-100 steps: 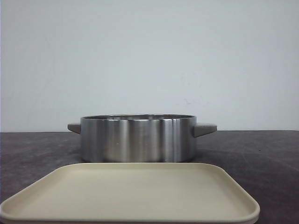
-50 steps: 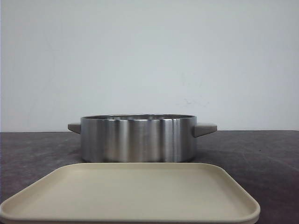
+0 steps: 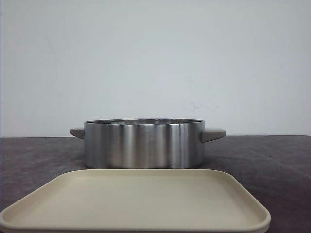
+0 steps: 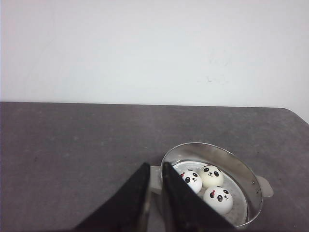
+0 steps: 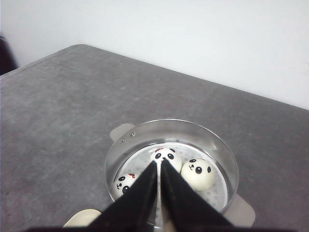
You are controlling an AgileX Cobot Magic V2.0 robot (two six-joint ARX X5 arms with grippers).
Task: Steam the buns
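Note:
A steel pot (image 3: 143,144) stands mid-table; its inside is hidden in the front view. The left wrist view looks down into the pot (image 4: 212,147) and shows three white panda-faced buns (image 4: 192,180), (image 4: 211,175), (image 4: 218,198) on its floor. The right wrist view shows three buns (image 5: 166,155), (image 5: 199,173), (image 5: 124,182) in the pot (image 5: 169,123). My left gripper (image 4: 154,165) is shut and empty, raised beside the pot's handle. My right gripper (image 5: 159,162) is shut and empty, raised above the pot. Black fingers hide part of the pot floor in both wrist views.
An empty beige tray (image 3: 136,204) lies in front of the pot, at the table's near edge; one corner of it shows in the right wrist view (image 5: 82,217). The pot has grey side handles (image 3: 214,133). Dark grey tabletop surrounds the pot, with a white wall behind.

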